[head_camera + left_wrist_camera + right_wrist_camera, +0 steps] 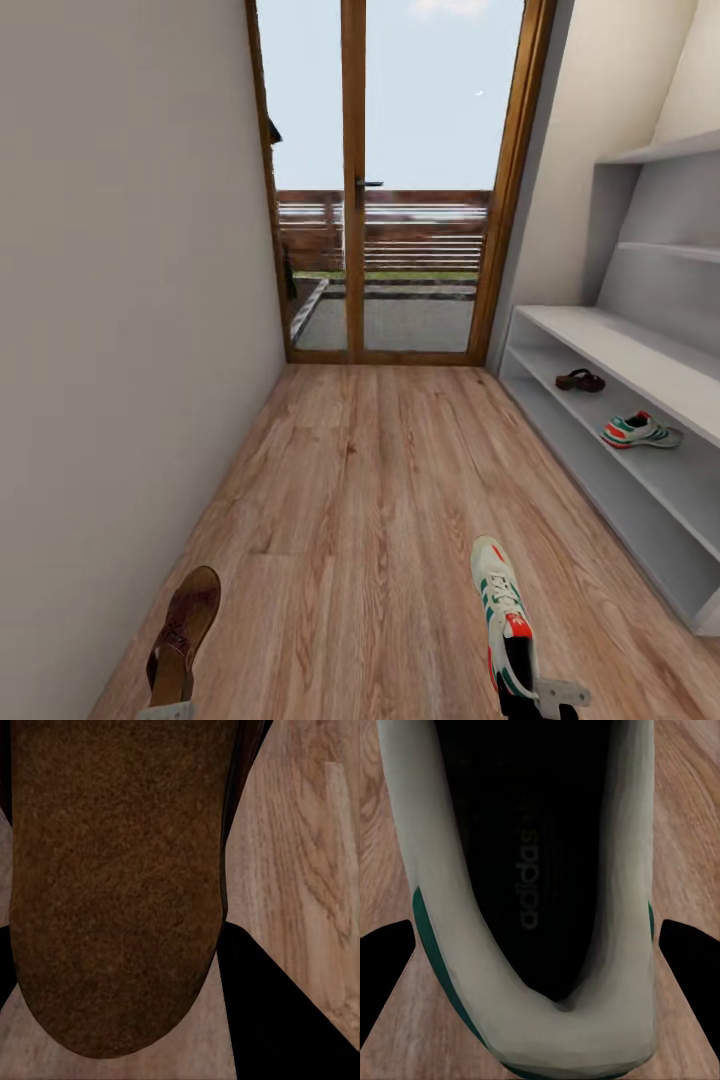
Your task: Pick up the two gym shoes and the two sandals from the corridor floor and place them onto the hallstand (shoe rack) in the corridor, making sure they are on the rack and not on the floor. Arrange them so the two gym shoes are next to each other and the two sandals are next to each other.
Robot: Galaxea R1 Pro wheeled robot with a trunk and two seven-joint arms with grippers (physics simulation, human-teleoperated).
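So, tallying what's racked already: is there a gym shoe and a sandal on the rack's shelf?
Yes, the head view shows one gym shoe and one sandal resting on the hallstand shelf.

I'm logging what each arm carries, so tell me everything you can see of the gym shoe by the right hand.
The gym shoe is a cream lace-up sneaker with teal-green side stripes, white laces and a red-orange tongue. Its toe points down the corridor toward the glass door, heel nearest the robot at the right hand. The right wrist view looks into its dark interior, printed "adidas", with a cream heel collar edged in green. The hand's dark fingers flank the heel; whether they clamp it is unclear. Wood floor lies beneath.
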